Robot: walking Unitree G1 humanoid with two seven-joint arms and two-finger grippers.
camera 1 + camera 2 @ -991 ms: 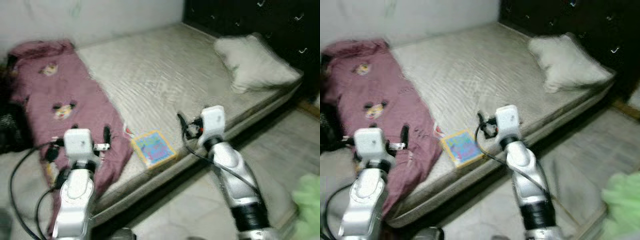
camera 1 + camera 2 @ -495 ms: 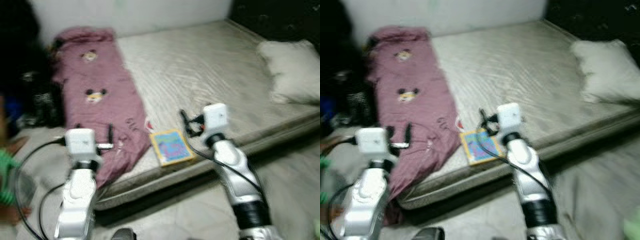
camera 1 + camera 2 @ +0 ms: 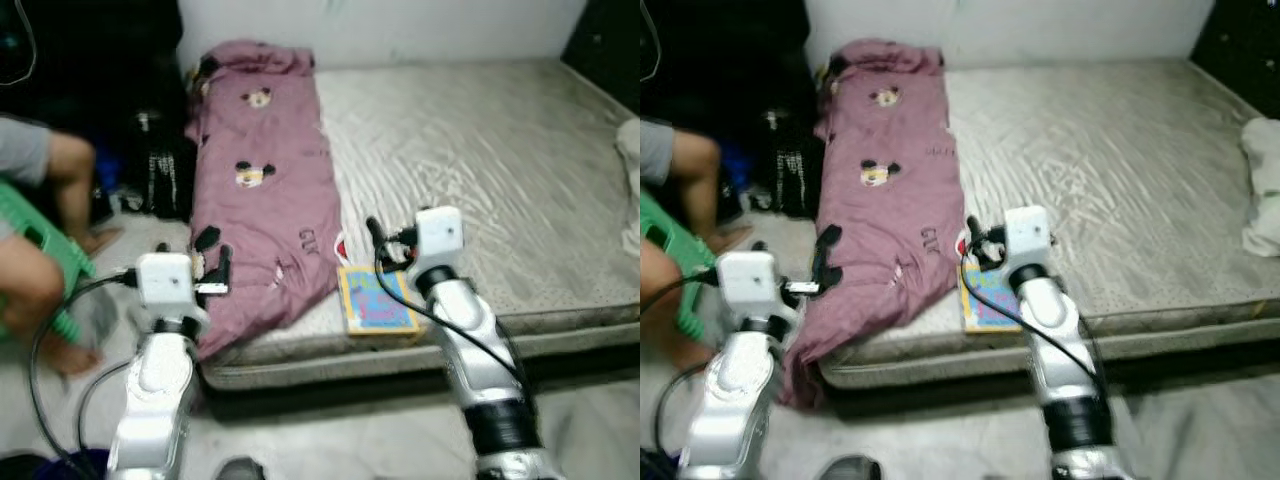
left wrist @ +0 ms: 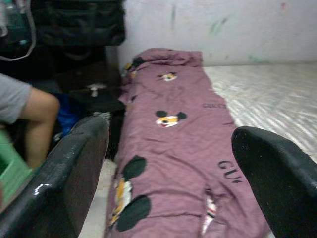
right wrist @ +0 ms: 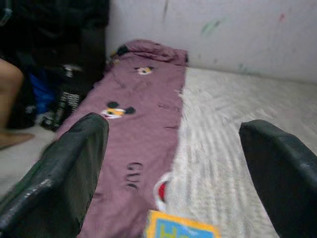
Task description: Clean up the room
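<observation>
Bed (image 3: 520, 180) with bare grey mattress takes up most of the scene. Maroon cartoon-print blanket (image 3: 265, 210) lies lengthwise along its left side, lower end drooping over the edge toward the floor. Colourful book (image 3: 375, 305) sits at the near mattress edge, just beside the blanket. Judged progress: tidying barely begun; blanket unfolded, book not picked up. Left gripper (image 4: 168, 168) spread wide, holding nothing, aimed at the blanket. Right gripper (image 5: 173, 163) likewise released, above the book's corner. Head views add a seated person's leg (image 3: 70, 185) and a green stool (image 3: 40, 260); the right eye view shows a pillow (image 3: 1262, 190).
</observation>
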